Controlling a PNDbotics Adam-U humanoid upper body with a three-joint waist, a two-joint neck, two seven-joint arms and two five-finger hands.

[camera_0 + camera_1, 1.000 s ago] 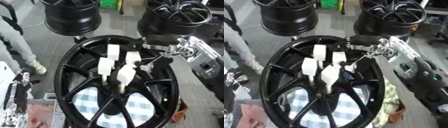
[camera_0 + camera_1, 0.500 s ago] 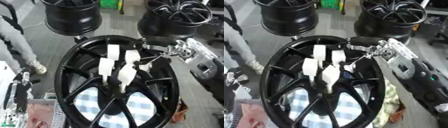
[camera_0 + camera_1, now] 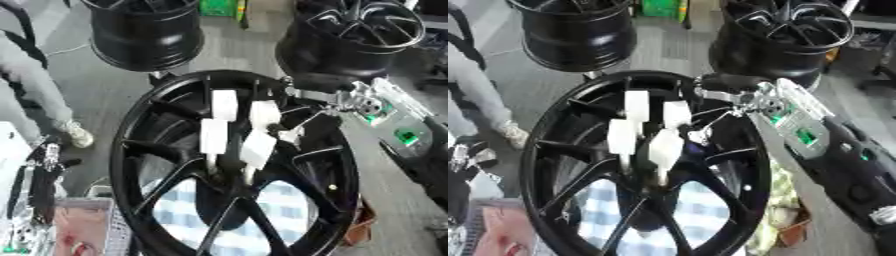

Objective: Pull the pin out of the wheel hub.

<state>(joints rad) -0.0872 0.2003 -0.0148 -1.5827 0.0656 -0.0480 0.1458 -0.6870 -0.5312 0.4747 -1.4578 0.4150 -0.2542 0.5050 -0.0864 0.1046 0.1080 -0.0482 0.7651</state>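
Right hand (image 3: 308, 81) at wheel hub (image 3: 157, 165); four white pins (image 3: 225, 105).

Even, fairly bright indoor light with no strong shadows. Both views are soft and slightly smeared throughout. The white pins (image 3: 225, 104) are nearly blown out, their edges bleeding. The black wheel (image 3: 157, 145) carries faint grey sheen along its rim and spokes. The right hand (image 3: 773, 104) is blurred, its fingers hard to separate. The far rims (image 3: 785, 22) show pale glints
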